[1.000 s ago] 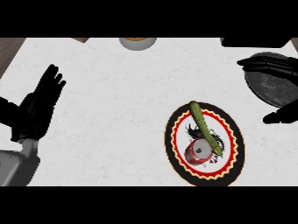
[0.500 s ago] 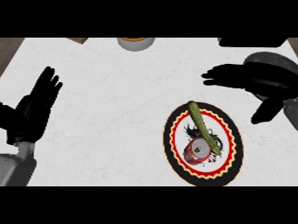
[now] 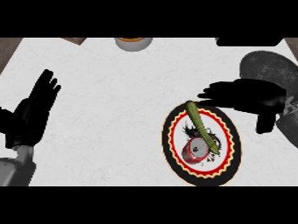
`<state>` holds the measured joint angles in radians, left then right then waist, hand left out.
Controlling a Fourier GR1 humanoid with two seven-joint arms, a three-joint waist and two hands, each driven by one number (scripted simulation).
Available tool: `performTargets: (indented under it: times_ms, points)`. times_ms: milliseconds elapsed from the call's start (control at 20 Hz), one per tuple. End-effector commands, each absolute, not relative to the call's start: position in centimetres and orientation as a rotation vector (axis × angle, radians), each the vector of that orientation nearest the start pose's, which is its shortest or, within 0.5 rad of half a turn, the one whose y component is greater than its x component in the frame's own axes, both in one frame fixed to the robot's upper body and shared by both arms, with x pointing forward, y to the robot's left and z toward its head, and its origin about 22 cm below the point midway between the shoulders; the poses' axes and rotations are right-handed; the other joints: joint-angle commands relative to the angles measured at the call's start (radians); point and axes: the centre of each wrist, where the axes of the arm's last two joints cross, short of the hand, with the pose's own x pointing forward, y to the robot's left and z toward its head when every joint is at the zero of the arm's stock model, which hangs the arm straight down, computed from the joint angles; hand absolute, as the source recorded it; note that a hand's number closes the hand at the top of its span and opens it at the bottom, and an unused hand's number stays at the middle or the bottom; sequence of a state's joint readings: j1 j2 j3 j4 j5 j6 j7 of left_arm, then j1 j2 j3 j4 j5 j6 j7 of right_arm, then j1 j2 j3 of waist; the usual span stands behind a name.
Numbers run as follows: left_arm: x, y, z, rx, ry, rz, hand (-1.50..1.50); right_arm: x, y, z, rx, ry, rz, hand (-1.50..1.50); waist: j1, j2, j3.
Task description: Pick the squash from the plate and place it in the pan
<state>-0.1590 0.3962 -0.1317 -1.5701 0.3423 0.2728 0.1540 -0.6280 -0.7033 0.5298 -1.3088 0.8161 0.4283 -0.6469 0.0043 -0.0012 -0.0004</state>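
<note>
**Head view.** One squash lay on the single plate, slanting from the upper rim toward the centre, where a red design was hard to make out. The right hand hovered over the plate's upper edge with fingers straight, grasping nothing, and hid part of the one pan. The left hand rested open at the left, fingers up. One bowl was cut off at the top.

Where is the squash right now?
Head view, right of centre: the squash lies on the patterned plate, its upper end next to the right robot hand, with the dark pan beyond.
</note>
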Motion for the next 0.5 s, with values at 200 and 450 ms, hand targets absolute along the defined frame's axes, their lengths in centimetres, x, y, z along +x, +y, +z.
performTargets:
  times_ms: [200, 450]
  points:
    - [26.7, 25.9, 4.8, 0.095, -1.509, 0.047, 0.0, 31.5, -24.0, 12.7, -0.482, -1.444, 2.31, -1.5, -0.011, -0.002, 0.0]
    - [28.9, 26.0, 5.6, 0.104, -1.518, 0.039, 0.0, 30.5, -21.1, 11.1, -0.477, -1.464, 2.266, -1.5, -0.006, 0.001, 0.0]
